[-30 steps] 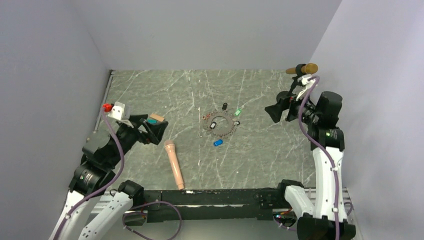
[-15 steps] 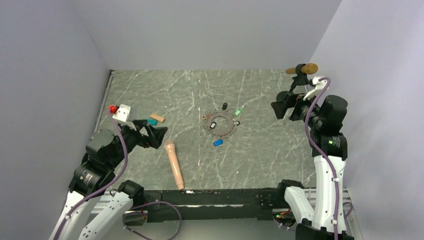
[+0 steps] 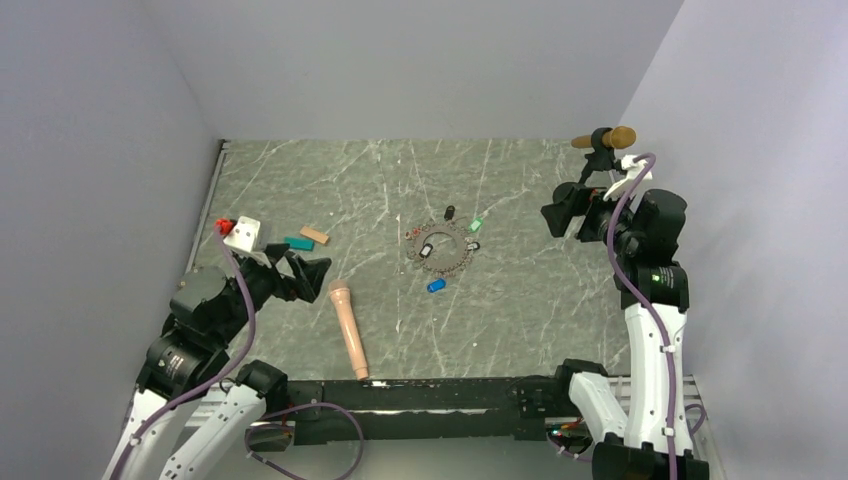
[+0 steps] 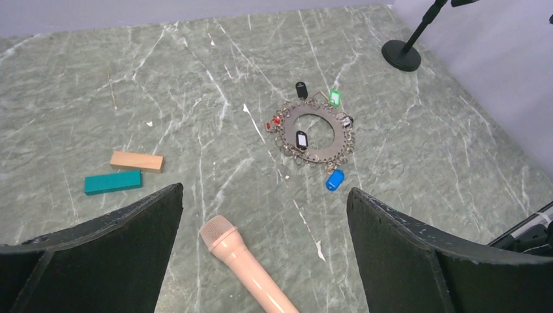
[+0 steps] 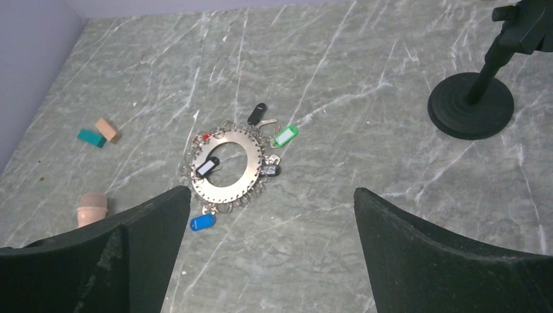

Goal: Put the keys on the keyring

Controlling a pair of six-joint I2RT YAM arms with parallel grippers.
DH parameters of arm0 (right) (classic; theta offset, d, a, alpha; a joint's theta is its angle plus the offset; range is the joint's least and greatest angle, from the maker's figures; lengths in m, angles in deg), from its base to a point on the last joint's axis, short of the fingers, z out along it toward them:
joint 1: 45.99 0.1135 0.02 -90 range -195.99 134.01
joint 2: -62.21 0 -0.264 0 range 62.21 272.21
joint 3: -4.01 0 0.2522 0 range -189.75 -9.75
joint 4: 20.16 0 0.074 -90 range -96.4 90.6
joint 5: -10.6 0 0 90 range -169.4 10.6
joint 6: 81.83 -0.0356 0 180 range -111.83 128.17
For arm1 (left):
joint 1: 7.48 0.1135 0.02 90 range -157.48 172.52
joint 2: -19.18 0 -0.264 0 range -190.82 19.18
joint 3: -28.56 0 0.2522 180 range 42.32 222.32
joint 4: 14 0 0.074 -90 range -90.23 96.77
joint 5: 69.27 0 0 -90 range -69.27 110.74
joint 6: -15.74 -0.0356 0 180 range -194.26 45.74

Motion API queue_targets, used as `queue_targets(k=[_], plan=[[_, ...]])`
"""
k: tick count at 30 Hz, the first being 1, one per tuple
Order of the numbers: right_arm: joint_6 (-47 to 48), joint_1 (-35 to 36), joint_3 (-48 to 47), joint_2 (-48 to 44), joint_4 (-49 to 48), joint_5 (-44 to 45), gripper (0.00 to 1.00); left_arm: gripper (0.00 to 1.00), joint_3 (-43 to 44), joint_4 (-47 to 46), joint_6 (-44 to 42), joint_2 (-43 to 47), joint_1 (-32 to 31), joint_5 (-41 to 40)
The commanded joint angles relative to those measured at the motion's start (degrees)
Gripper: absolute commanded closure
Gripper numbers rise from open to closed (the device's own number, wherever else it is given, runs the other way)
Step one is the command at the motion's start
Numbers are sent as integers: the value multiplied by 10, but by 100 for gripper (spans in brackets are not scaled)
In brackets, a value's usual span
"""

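The desk [image 3: 520,300] is grey-green with white lines. A metal keyring [image 5: 229,138] lies in the middle, with a black key [image 5: 257,113], a green key [image 5: 285,135] and a blue key [image 5: 203,222] close around it. A teal block [image 4: 112,182] and a tan block [image 4: 136,161] lie to the left, a peach stick [image 4: 244,267] near the front, and a black stand [image 5: 471,96] at the far right.

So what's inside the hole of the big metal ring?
One black key with a white label lies partly inside the keyring, over its inner edge. The rest of the hole shows bare green table. Anything under the metal itself is covered.
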Motion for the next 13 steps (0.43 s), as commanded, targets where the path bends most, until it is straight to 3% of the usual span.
queue_targets(k=[1,13], plan=[[-14,-2,1,6,-29,21,0,1,-9,-14,-9,6,2,-12],[-8,-1,-5,39,-42,28,0,1,-34,-83,-17,-18,2,-21]])
